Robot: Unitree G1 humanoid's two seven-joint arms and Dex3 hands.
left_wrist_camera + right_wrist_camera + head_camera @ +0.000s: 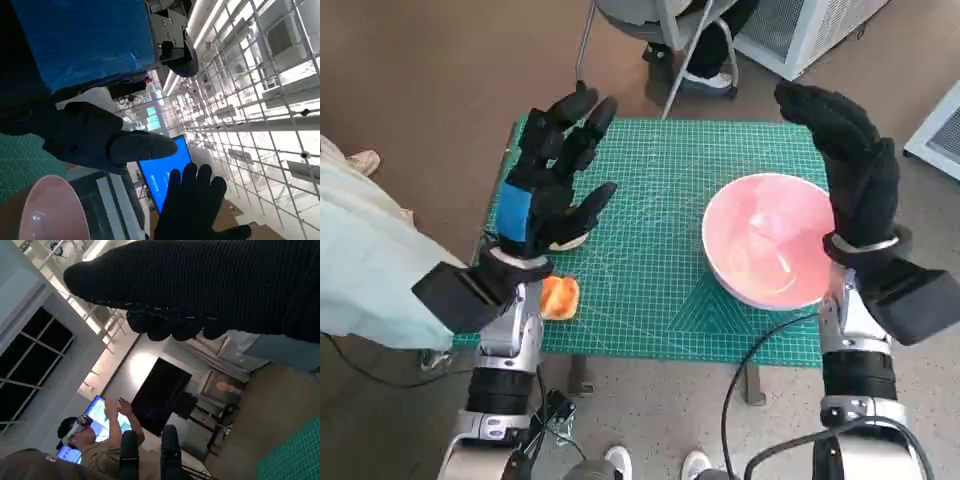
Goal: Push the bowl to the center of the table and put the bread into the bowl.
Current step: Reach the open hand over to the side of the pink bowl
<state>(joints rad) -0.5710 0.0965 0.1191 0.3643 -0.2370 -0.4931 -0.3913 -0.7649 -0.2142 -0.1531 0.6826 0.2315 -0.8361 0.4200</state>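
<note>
The pink bowl [768, 240] sits at 3 o'clock on the green mat [650, 200], close to the table's right edge, with open mat toward the centre. The bread [560, 297] lies at 8 o'clock near the front-left edge, just below the left hand [552, 185], whose fingers are spread and hold nothing. The right hand [855, 165] is raised at the bowl's right rim, fingers extended and empty; only the right wrist view shows a person [95, 442] wearing a headset.

We find ourselves in a robotics lab: a small table [650, 340] under a green gridded cutting mat [650, 290], a person in a headset [85, 432] raising their hands, glowing blue monitors [165, 172], white wire shelving [250, 100] and fluorescent ceiling lights [195, 35].
</note>
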